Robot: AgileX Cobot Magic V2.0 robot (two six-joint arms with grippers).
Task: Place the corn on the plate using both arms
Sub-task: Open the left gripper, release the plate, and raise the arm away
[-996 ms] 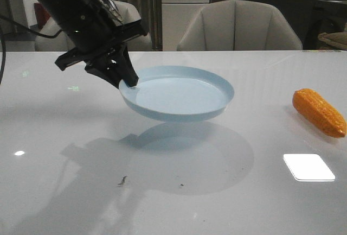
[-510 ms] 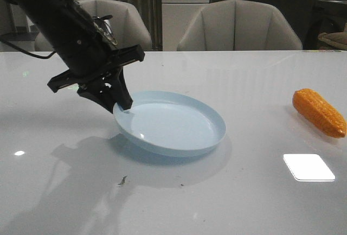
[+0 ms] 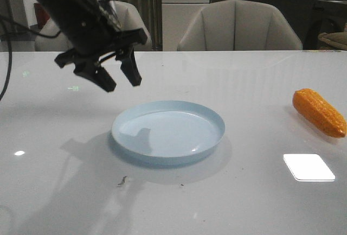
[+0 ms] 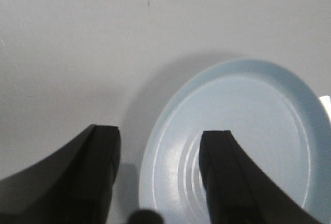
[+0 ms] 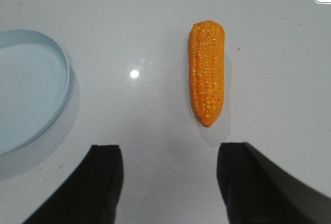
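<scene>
The left gripper hangs in the air above the white table, its two dark fingers spread apart and pinching nothing — it sits up and to the left of the plate, clear of the rim. In the left wrist view the fingers show wide apart, one over bare table and the other over the near part of the plate. The pale blue plate lies flat on the table near the middle, empty, with the arm's shadow falling across its left side. Well to the right, close to the table's right edge, the corn lies on its side on the tabletop, well apart from the plate. The right gripper shows only in the right wrist view — its fingers spread, holding nothing, with the corn lying lengthwise on the table beyond them and the plate's rim off to one side.
</scene>
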